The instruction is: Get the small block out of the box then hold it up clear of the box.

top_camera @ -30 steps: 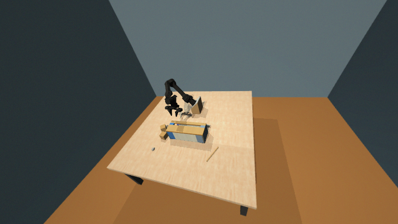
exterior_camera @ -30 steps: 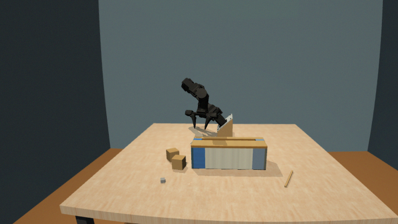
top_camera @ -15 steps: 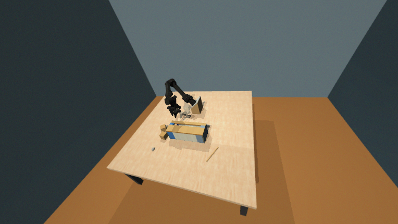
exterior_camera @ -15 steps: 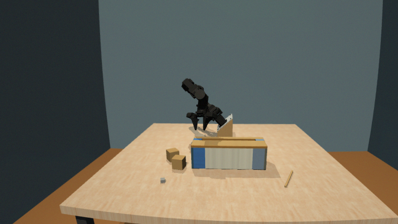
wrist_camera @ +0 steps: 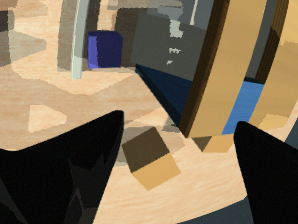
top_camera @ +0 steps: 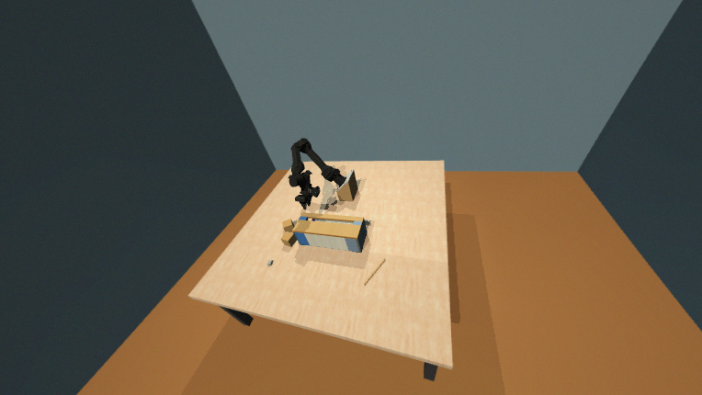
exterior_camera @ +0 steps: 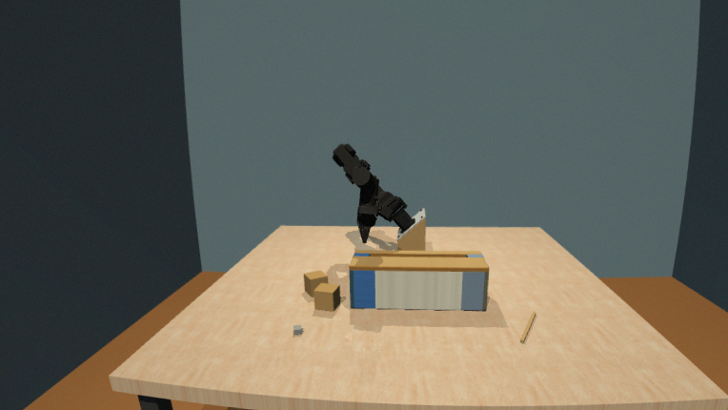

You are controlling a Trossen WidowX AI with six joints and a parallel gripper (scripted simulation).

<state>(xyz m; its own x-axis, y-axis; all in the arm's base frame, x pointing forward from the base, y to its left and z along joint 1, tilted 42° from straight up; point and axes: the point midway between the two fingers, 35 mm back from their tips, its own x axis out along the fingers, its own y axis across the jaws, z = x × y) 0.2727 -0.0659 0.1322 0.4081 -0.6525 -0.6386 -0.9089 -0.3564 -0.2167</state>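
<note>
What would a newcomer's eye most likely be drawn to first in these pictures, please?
Probably the long box, with its wooden top and blue end panel, standing on the table in front of the arm. Next might come the black arm, bent behind the box with its open fingers pointing down. Two wooden cubes sit beside the box's blue end, on the left in the exterior view.
</note>
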